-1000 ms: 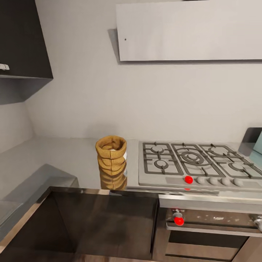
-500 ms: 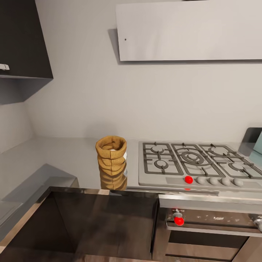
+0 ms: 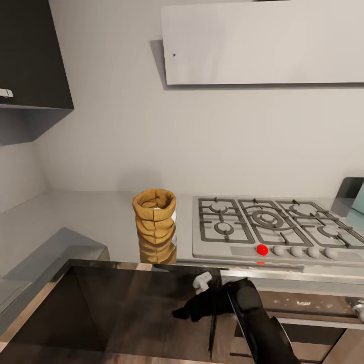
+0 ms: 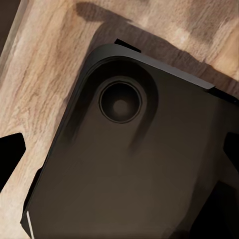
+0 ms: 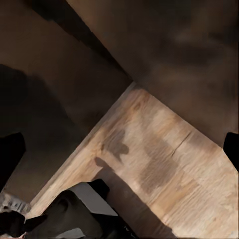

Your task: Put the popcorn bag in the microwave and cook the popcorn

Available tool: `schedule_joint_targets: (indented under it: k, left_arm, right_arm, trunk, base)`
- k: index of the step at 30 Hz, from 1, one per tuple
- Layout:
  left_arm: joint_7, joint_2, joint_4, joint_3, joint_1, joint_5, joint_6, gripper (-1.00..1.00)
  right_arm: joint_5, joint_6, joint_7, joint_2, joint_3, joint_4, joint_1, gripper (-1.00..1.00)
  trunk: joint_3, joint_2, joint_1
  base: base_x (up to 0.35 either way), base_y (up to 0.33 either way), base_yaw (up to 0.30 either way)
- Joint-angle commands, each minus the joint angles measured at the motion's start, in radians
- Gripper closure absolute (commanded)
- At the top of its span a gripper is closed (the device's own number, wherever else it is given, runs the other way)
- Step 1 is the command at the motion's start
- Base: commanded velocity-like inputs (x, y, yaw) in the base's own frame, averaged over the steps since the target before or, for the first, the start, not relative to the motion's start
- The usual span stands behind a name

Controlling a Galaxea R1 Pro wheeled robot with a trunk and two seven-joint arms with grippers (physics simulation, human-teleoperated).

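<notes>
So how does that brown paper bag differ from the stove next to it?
The popcorn bag stands upright, tan and crumpled; the gas hob lies flat, grey and rigid. The bag is open-topped with something pale inside; the hob carries dark grates and a row of knobs, one red. Both sit on the countertop.

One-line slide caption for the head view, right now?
Popcorn bag upright on countertop beside gas hob; right arm low before dark cabinets.

Kitchen; gas hob (image 3: 273,227), countertop (image 3: 86,222)
</notes>
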Motion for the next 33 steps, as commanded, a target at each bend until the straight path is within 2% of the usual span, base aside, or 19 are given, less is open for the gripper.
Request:
schedule_joint_targets:
  k: [1,3,5,6,7,11,14,15,16,17,21,24,26,27,28,29,31,32,33]
  left_arm:
    - [0.000,0.000,-0.002,0.003,0.001,0.001,-0.001,-1.00]
    - [0.000,0.000,-0.002,0.003,0.001,0.001,-0.001,-1.00]
    - [0.000,0.000,-0.002,0.003,0.001,0.001,0.000,-1.00]
    - [0.000,0.000,-0.002,0.003,0.001,0.001,0.000,-1.00]
    - [0.000,0.000,-0.002,0.003,0.001,0.002,0.000,-1.00]
    - [0.000,0.000,-0.002,0.003,0.001,0.003,0.000,-1.00]
    - [0.000,0.001,-0.002,0.004,0.001,0.003,0.000,-1.00]
    - [0.000,0.001,-0.003,0.005,0.001,0.003,0.000,-1.00]
    - [0.000,0.001,-0.003,0.006,0.001,0.003,0.000,-1.00]
    - [0.000,0.002,-0.003,0.007,0.001,0.003,0.000,-1.00]
    - [0.000,0.002,-0.002,0.008,0.001,0.004,-0.001,-1.00]
    - [0.000,0.002,-0.003,0.009,0.001,0.004,-0.001,-1.00]
    - [0.000,0.002,-0.003,0.009,0.001,0.004,-0.001,-1.00]
    - [0.000,0.002,-0.003,0.009,0.001,0.004,-0.001,-1.00]
    - [0.000,0.002,-0.003,0.009,0.001,0.004,-0.001,-1.00]
    - [0.000,0.002,-0.003,0.009,0.001,0.004,-0.001,-1.00]
    - [0.000,0.002,-0.003,0.010,0.001,0.004,-0.001,-1.00]
    - [0.000,0.002,-0.003,0.010,0.001,0.004,-0.001,-1.00]
    - [0.000,0.002,-0.003,0.011,0.001,0.004,-0.001,-1.00]
  right_arm:
    - [0.015,0.003,0.022,0.001,0.002,-0.043,-0.001,-1.00]
    - [0.015,0.003,0.038,0.004,0.006,-0.090,0.000,-1.00]
    - [0.012,0.003,0.049,0.016,0.007,-0.111,-0.028,-1.00]
    - [0.009,0.003,0.064,0.040,0.008,-0.120,-0.098,-1.00]
    - [0.006,0.003,0.079,0.043,0.008,-0.122,-0.141,-1.00]
    - [-0.011,0.003,0.137,0.043,0.007,-0.125,-0.350,-1.00]
    - [-0.012,0.003,0.144,0.043,0.001,-0.125,-0.469,-1.00]
    - [-0.013,0.003,0.146,0.043,-0.009,-0.126,-0.539,-1.00]
    - [-0.014,0.003,0.146,0.043,-0.019,-0.126,-0.571,-1.00]
    - [-0.014,0.003,0.148,0.043,-0.046,-0.126,-0.654,-1.00]
    - [-0.012,0.003,0.145,0.043,-0.069,-0.121,-0.796,-1.00]
    - [-0.006,0.003,0.131,0.043,-0.074,-0.117,-0.850,-1.00]
    - [0.020,0.003,0.055,0.043,-0.074,-0.086,-0.862,-1.00]
    - [0.055,0.003,-0.043,0.043,-0.075,-0.025,-0.871,-1.00]
    - [0.069,0.003,-0.098,0.043,-0.075,0.017,-0.880,-1.00]
    - [0.081,0.003,-0.183,0.043,-0.077,0.083,-0.899,-1.00]
    - [0.088,0.003,-0.329,0.043,-0.109,0.190,-0.947,-1.00]
    - [0.089,0.003,-0.417,0.043,-0.148,0.251,-0.987,-1.00]
    - [0.089,0.003,-0.472,0.043,-0.174,0.293,-1.015,-1.00]
  trunk:
    - [-0.001,0.000,0.000]
    - [-0.001,0.000,0.000]
    - [-0.001,0.000,0.000]
    - [-0.001,0.000,0.000]
    - [-0.001,0.000,0.000]
    - [-0.001,0.000,0.000]
    - [-0.001,0.000,0.000]
    - [-0.001,0.000,0.000]
    - [-0.001,0.000,0.000]
    - [-0.001,0.000,0.000]
    - [-0.001,0.000,0.000]
    - [-0.001,0.000,0.000]
    - [-0.001,0.000,0.000]
    - [-0.001,0.000,0.000]
    - [-0.001,0.000,0.000]
    - [-0.001,0.000,0.000]
    - [-0.001,0.000,0.000]
    - [-0.001,0.000,0.000]
    - [-0.001,0.000,0.000]
  base:
    - [0.000,0.000,0.000]
    - [0.000,0.000,0.000]
    - [0.000,0.000,0.000]
    - [0.000,0.000,0.000]
    - [0.000,0.000,0.000]
    - [0.000,0.000,0.000]
    - [0.000,0.000,0.000]
    - [0.000,0.000,0.000]
    - [0.000,0.000,0.000]
    - [0.000,0.000,0.000]
    - [0.000,0.000,0.000]
    - [0.000,0.000,0.000]
    - [0.000,0.000,0.000]
    - [0.000,0.000,0.000]
    - [0.000,0.000,0.000]
    - [0.000,0.000,0.000]
    - [0.000,0.000,0.000]
    - [0.000,0.000,0.000]
    - [0.000,0.000,0.000]
